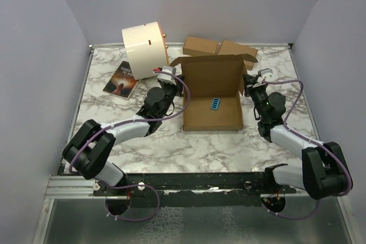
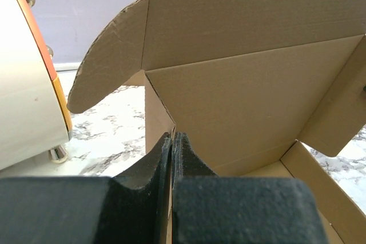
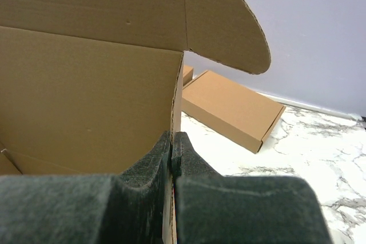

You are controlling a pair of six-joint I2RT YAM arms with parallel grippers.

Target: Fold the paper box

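Note:
The paper box (image 1: 213,96) is a brown cardboard mailer in the middle of the table, its tray formed and its lid standing upright at the back with rounded ear flaps. A small blue item (image 1: 215,104) lies inside the tray. My left gripper (image 1: 170,76) is shut on the upright lid's left side flap; in the left wrist view the flap edge (image 2: 171,141) runs between the pads (image 2: 182,158). My right gripper (image 1: 249,82) is shut on the lid's right side flap, whose edge (image 3: 176,107) passes between its fingers (image 3: 186,155).
A cream cylindrical drum (image 1: 144,47) lies on its side at the back left, close to my left gripper. Two smaller closed brown boxes (image 1: 220,48) sit behind the lid. A dark book (image 1: 121,80) lies at the left. Grey walls enclose the table.

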